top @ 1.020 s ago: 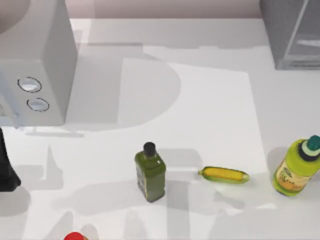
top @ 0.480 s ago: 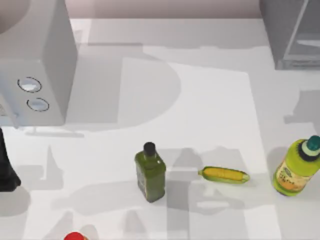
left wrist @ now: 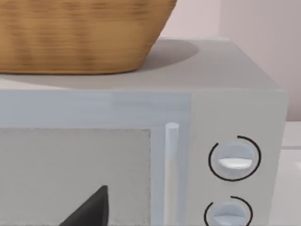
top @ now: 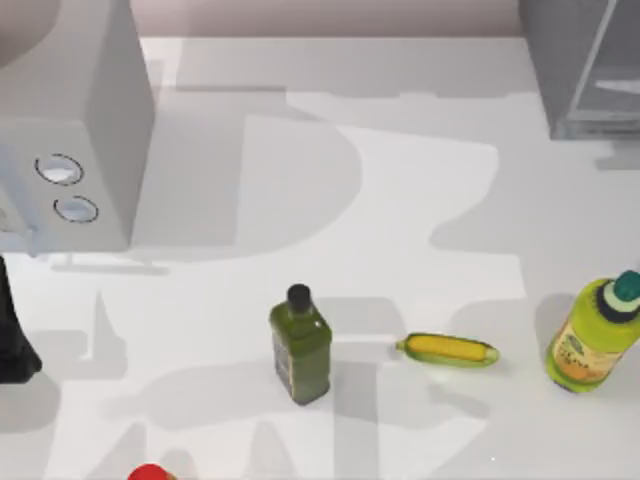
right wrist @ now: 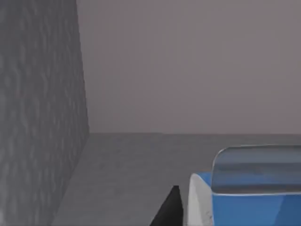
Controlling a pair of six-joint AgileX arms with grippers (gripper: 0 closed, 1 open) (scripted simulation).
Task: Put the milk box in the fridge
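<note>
Now, by view:
Top view: fridge (top: 580, 70) cut off at upper right; dark-green bottle (top: 300, 345), corn cob (top: 448, 349) on tabletop (top: 420, 200).
Left wrist view: dialled box (left wrist: 225, 117), basket (left wrist: 80, 35); left arm parked, jaws' state untellable.
Right wrist view: milk box (right wrist: 249, 200) lower right, just beside dark finger (right wrist: 169, 212); fridge wall left; grip hidden, untellable.

white table (top: 420, 200), pinkish back wall (top: 330, 15)

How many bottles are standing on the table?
2. A dark green bottle stands near the middle front, and a yellow-green bottle stands at the right edge. The red thing cut off at the front edge could be another.
</note>
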